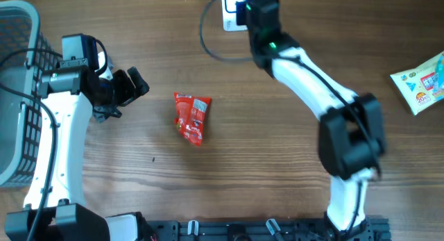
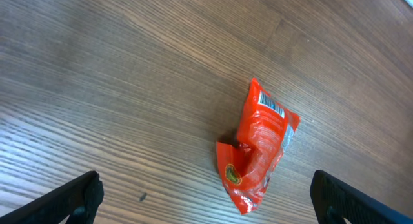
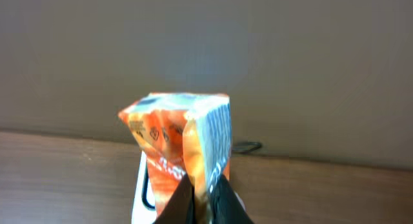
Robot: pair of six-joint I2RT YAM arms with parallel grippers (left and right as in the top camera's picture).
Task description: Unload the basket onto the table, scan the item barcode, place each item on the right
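**Item in hand.** The right pincer is closed on the lower edge of an orange-and-white packet. It holds the packet upright at the far edge of the counter, above a white corded device that is judged to be the scanner. No barcode can be made out on the face turned toward the right wrist camera.

**Handling properties (judged).**
- Weight: light. A pinch on one edge carries the whole packet.
- Stiffness: soft film. The body is creased and leans slightly, so it will flex and swing if the wrist turns quickly.
- Surface: glossy, so probably slippery. A thin seam can slide out from between the pads.
- Contents: unknown. Avoid squeezing the filled body.

**Where to hold.** Grip on a flat sealed edge, as here, and keep the printed panels uncovered. Make sure the pincer does not cover the code. Rotate slowly to present each face to the scanner.

**Second item.** A red packet lies flat near the middle of the counter, apart from everything else. Its barcode faces up near one end. The film is crumpled, with the other end folded over. The best place to grip it is judged to be that folded end or a long side, well away from the code.

**Left pincer.** The left pincer is fully open and empty. It is near the red packet, but not touching it.
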